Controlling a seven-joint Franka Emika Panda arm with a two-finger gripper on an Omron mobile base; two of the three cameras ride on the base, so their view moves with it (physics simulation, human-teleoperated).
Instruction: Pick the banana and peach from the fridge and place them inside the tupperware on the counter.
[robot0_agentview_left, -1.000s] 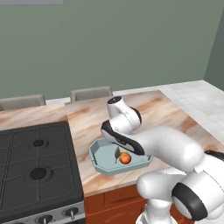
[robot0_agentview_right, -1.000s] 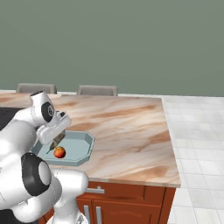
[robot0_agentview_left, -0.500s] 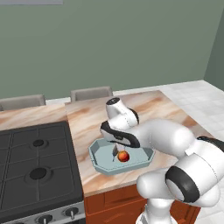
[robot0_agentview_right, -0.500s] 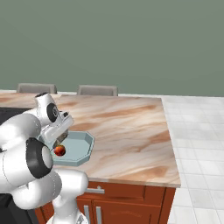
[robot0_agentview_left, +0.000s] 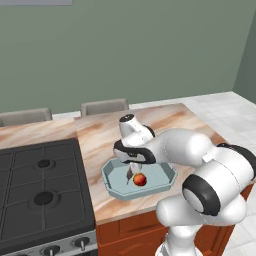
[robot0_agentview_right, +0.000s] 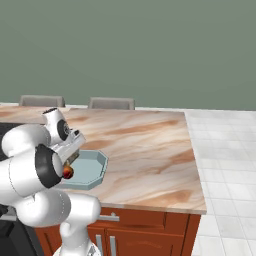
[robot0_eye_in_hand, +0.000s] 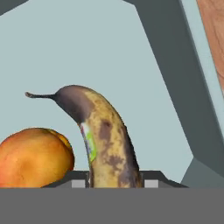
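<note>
In the hand view the banana (robot0_eye_in_hand: 107, 144) stands clamped between the two finger tips of the gripper (robot0_eye_in_hand: 111, 183), stem end pointing away from the hand and down toward the pale floor of the tupperware (robot0_eye_in_hand: 144, 57). The jaws are closed on the fruit's lower end. Just beside it, at lower left of that view, sits the peach (robot0_eye_in_hand: 35, 157), already resting inside the container; whether the two fruits touch cannot be told. Further out, the flared rim of the container and a strip of the counter (robot0_eye_in_hand: 214, 39) show at upper right. From the left base camera the gripper (robot0_agentview_left: 131, 170) hangs over the tupperware (robot0_agentview_left: 114, 186), with the peach (robot0_agentview_left: 139, 179) on its floor and the black stovetop (robot0_agentview_left: 42, 192) off to the side. The right base camera shows the same container (robot0_agentview_right: 95, 170) near the front edge of the counter (robot0_agentview_right: 145, 150). Judgement: the peach is delivered and the banana's placing step is in hand. The next move calls for a short lowering, then opening the fingers so the banana lands clear of the peach and inside the rim, followed by a straight lift out.
</note>
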